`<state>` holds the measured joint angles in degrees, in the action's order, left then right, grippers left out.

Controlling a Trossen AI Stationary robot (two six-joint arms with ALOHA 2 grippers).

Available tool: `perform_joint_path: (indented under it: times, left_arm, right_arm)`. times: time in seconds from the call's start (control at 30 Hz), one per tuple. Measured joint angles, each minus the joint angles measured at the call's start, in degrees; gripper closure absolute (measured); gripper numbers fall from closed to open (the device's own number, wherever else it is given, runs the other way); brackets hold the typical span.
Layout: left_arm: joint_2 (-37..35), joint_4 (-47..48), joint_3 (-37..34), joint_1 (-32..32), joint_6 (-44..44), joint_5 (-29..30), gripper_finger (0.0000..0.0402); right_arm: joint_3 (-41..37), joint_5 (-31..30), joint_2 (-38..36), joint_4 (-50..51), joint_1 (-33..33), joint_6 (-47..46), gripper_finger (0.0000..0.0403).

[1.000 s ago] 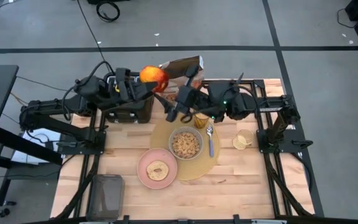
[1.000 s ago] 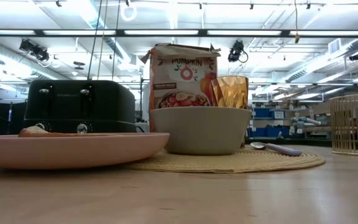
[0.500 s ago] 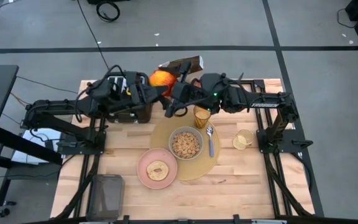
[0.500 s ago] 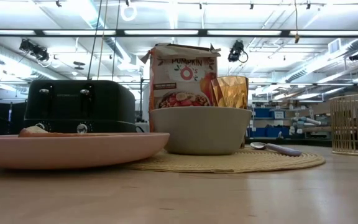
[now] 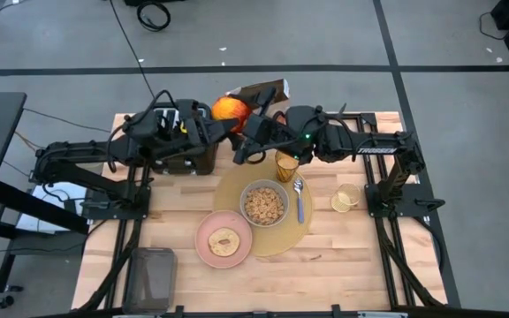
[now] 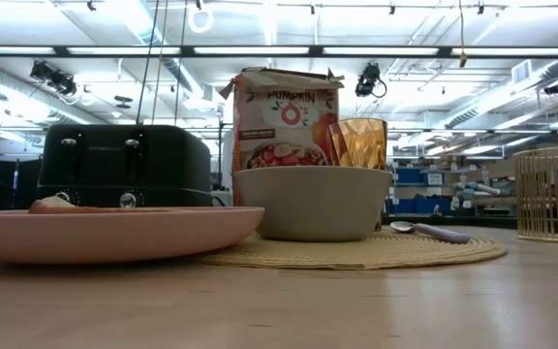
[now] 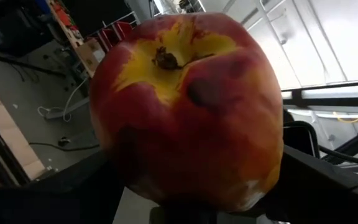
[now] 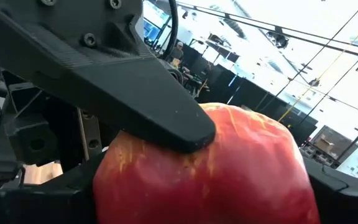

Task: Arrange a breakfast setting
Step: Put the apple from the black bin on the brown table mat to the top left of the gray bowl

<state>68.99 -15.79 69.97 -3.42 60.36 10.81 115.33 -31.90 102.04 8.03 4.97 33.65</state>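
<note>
Apple (image 5: 228,109) held aloft at rear of table, above toaster (image 5: 188,152) and beside cereal box (image 5: 259,95), well clear of placemat (image 5: 237,185). Left gripper (image 5: 223,123) clamped on apple, fingers pressed to both flanks in left wrist view, stem end facing camera (image 7: 185,106). Right gripper (image 5: 248,131) drawn up against other side, fingers closed on apple (image 8: 216,168). Looks like mid-air handover.

Handling, judged: firm, rounded, moderately heavy; waxy skin likely slippery, bruises under hard pinch. Best gripped across widest part, at right angles to left fingers, moderate squeeze, secured before release.

Bowl (image 5: 263,204), plate (image 5: 224,239) with bread (image 5: 224,241), glass (image 5: 286,164), spoon (image 5: 299,199) already set.
</note>
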Motion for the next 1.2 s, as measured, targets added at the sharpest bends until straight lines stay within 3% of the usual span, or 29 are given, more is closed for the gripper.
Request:
perform_joint_path:
  times: [0.47,0.73,0.9,1.2]
  left_arm:
    - [0.0,2.6,0.1,-0.4,-3.6,1.2,0.0045]
    - [0.0,2.7,0.0,-0.5,-4.0,0.4,0.007]
    - [-0.1,3.4,0.0,-0.6,-8.7,-1.3,0.0017]
    - [-4.1,13.6,-0.2,-0.5,-11.1,-3.1,0.0021]
  right_arm:
    - [-0.1,-0.2,0.0,1.9,0.1,-2.2,0.0069]
    - [-0.1,-0.2,0.0,2.1,0.1,-2.2,0.0069]
    - [-0.1,0.5,0.0,2.8,0.2,-4.5,0.0069]
    - [0.0,3.4,0.5,7.6,0.9,-9.7,0.0069]
